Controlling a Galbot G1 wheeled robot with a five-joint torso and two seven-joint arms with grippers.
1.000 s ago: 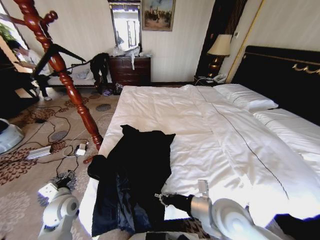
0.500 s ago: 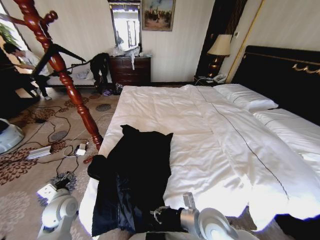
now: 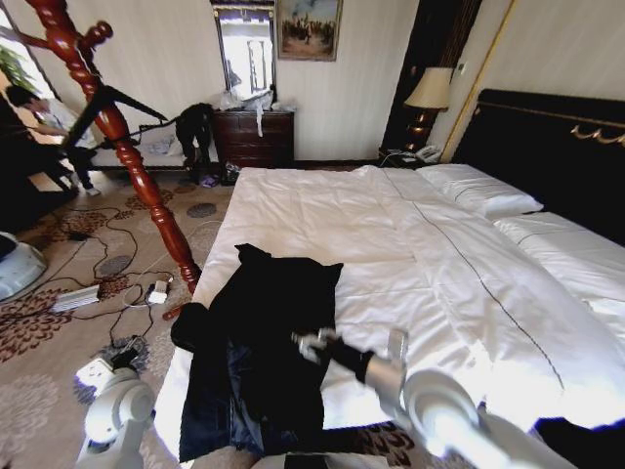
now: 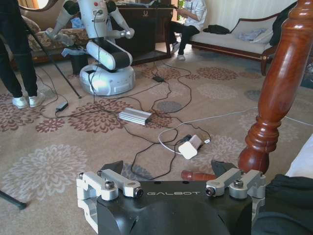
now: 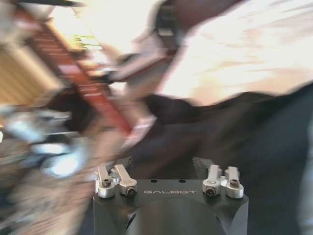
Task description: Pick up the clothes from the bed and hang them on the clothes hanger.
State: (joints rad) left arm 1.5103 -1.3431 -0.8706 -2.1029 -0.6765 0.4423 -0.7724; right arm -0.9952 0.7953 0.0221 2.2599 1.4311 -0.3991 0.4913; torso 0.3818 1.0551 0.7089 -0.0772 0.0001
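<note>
A large black long-sleeved coat of soft cloth [image 3: 264, 342], with a dark navy lining showing along its lower left side, is lying spread out in the lower centre-left of the head view, on the near corner of the wide bed covered by a white duvet [image 3: 420, 264]. One sleeve is hanging over the bed's left edge.

The right gripper [image 3: 311, 344] is over the right part of the coat, just right of its middle, reaching in from the lower right corner of the frame. Its image is smeared; its fingers are partly open, but I cannot tell whether it is touching the cloth. In the right wrist view the dark coat [image 5: 234, 132] is lying just beyond the gripper's housing.

The tall glossy red-brown wooden coat stand with a spiralled post [image 3: 117, 137] is rising in the upper left, its foot beside the bed's left edge, near the coat.

The left gripper [image 4: 168, 183] is waiting low over the patterned carpet [image 4: 58, 147], jaws spread and holding nothing, close to the stand's base [image 4: 261, 147].
</note>
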